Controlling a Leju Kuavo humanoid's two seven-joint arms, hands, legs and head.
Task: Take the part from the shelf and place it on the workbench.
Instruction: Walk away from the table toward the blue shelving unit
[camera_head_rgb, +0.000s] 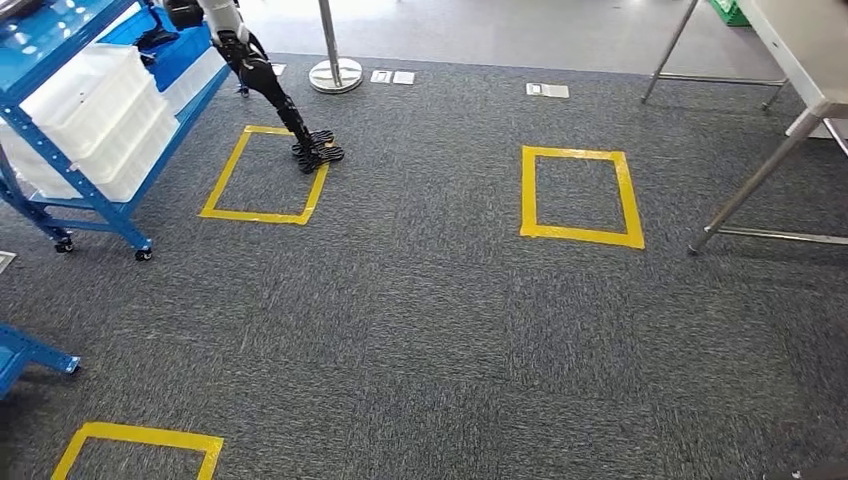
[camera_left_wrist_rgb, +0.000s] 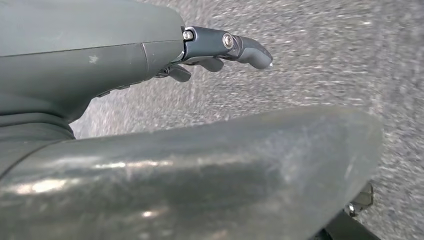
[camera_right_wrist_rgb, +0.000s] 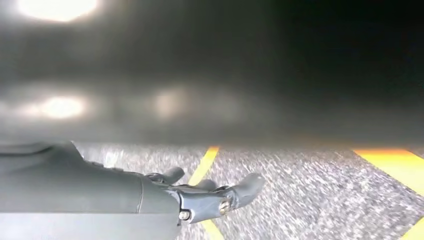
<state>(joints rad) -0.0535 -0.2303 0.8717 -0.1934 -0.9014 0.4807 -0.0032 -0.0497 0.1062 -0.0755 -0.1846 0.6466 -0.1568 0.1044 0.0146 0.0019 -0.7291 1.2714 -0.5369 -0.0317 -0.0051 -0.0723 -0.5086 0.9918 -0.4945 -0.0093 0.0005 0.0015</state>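
- Head view: blue shelf (camera_head_rgb: 95, 205) at far left with white bins (camera_head_rgb: 95, 110); workbench (camera_head_rgb: 805, 45) at far right, well apart from it across grey carpet.
- Part: cannot be made out; judged to lie somewhere on the shelf, likely in a bin. Not in either hand.
- Left hand (camera_left_wrist_rgb: 220, 50): fingers loosely spread over carpet, holding nothing.
- Right hand (camera_right_wrist_rgb: 210, 192): fingers loosely spread above a yellow tape line (camera_right_wrist_rgb: 205, 165), holding nothing.
- Step judged: approach to the shelf, pick not yet done.
- Risk 1: a dark leg (camera_head_rgb: 275, 95) stands on the taped square (camera_head_rgb: 265, 175) just beside the shelf. If that square is the standing spot, walking in could cause a collision.
- Risk 2: the shelf is on castors (camera_head_rgb: 143, 254); a bump or hard reach could roll it and spoil the grasp.
- Risk 3: workbench legs (camera_head_rgb: 760, 180) splay outward; a foot could catch on them during placement.
- Risk 4: part unseen, so the wrong bin could be picked.
- Writing: none readable. Small floor plates (camera_head_rgb: 392, 76) too small to read.
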